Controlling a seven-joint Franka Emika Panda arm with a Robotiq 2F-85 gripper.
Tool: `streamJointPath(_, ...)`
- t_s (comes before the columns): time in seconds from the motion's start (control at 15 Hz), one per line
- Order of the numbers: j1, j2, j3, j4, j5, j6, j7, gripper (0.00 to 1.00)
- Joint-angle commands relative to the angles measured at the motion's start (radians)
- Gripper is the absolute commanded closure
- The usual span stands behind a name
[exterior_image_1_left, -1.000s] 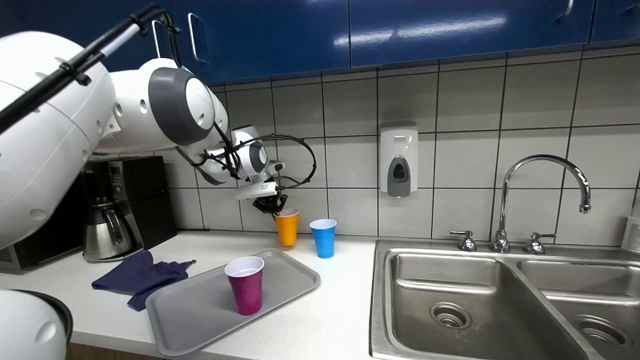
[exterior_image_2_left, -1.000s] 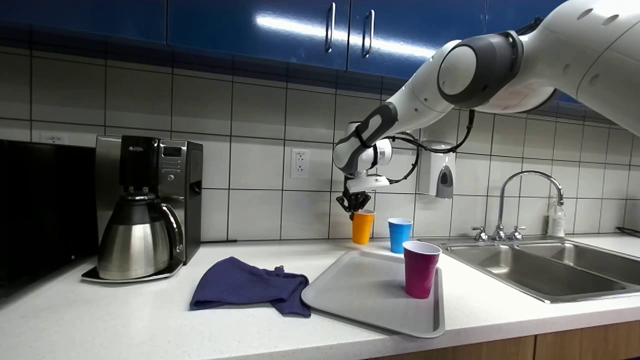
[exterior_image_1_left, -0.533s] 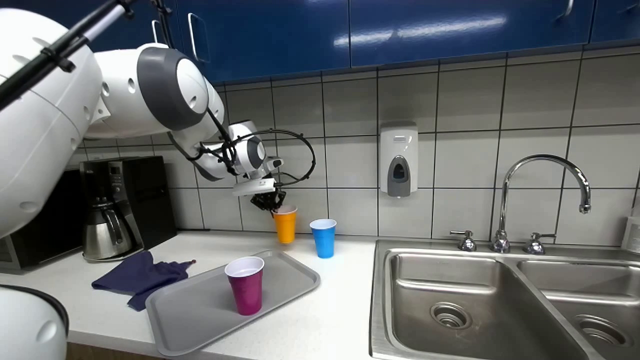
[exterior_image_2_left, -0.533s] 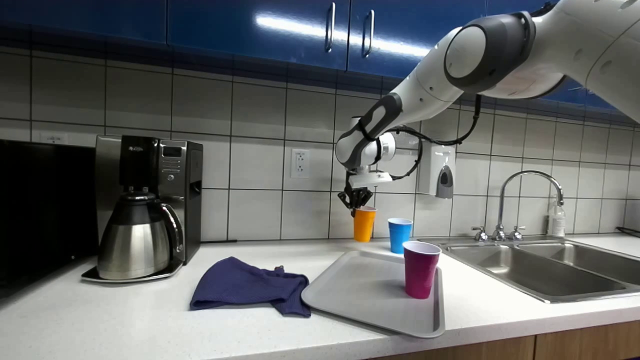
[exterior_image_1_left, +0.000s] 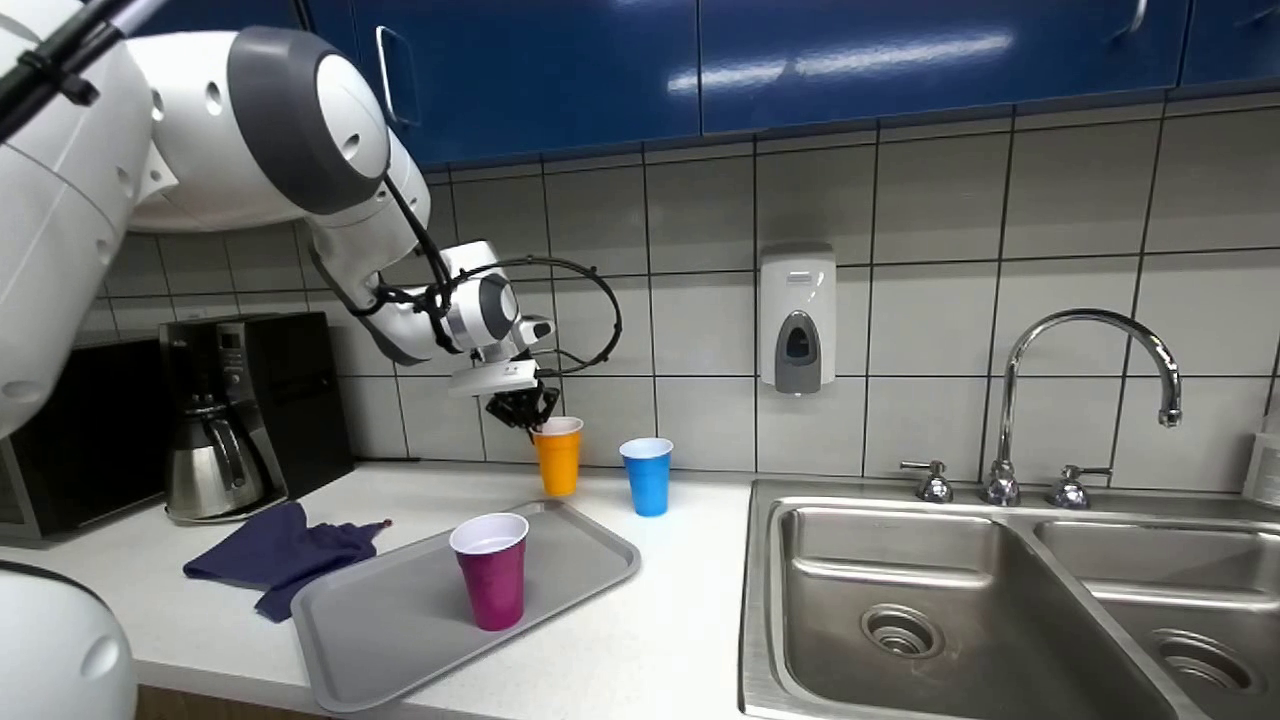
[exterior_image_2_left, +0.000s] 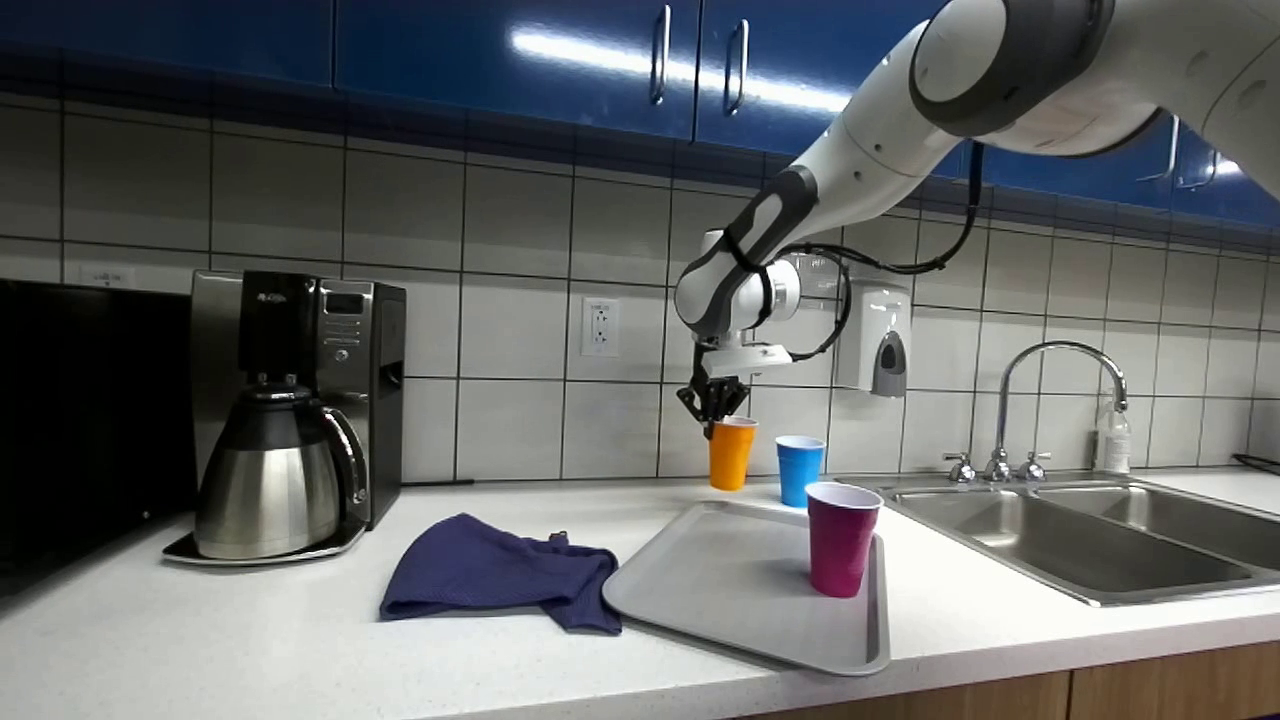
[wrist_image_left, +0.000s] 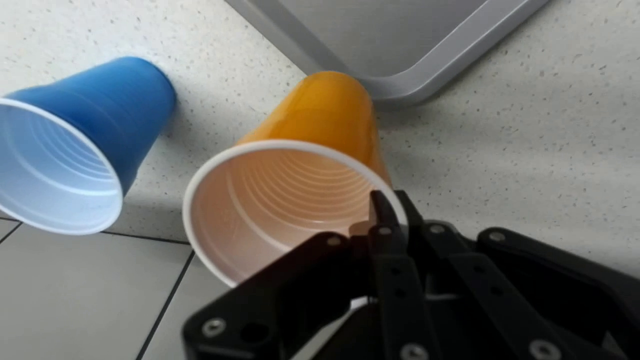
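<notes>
My black gripper is shut on the rim of an orange cup with a pale inside; it shows in both exterior views (exterior_image_1_left: 533, 430) (exterior_image_2_left: 709, 429). The orange cup (exterior_image_1_left: 559, 464) (exterior_image_2_left: 732, 457) is upright and seems to hang a little above the counter. In the wrist view, one fingertip is inside the orange cup (wrist_image_left: 325, 110) and one outside, with the white rim between the fingertips (wrist_image_left: 397, 207). A blue cup (exterior_image_1_left: 648, 482) (exterior_image_2_left: 798, 474) stands beside it on the counter, also in the wrist view (wrist_image_left: 120, 100). A magenta cup (exterior_image_1_left: 495, 585) (exterior_image_2_left: 840, 545) stands on the grey tray (exterior_image_1_left: 390, 630).
The tray's corner (wrist_image_left: 390, 87) is close to the orange cup's base in the wrist view. A dark blue cloth (exterior_image_1_left: 285, 550) lies beside the tray. A coffee maker (exterior_image_2_left: 300, 400) stands farther along. A double sink (exterior_image_1_left: 760, 600), faucet (exterior_image_1_left: 1080, 318) and wall soap dispenser (exterior_image_1_left: 797, 320) are opposite.
My gripper has moved with the orange cup, first slightly up, then towards the tray's corner and slightly lower. The upper arm has shifted back. The other cups and the tray have not moved.
</notes>
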Motion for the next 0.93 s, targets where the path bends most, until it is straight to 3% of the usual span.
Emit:
streamJointPath(0.0, -0.003, -0.11, 0.02, -0.145, -0.034, 0.037, 0.003, 0.99)
streamJointPath(0.87, -0.041, -0.294, 0.096, -0.409, -0.014, 0.078, -0.116, 0.99)
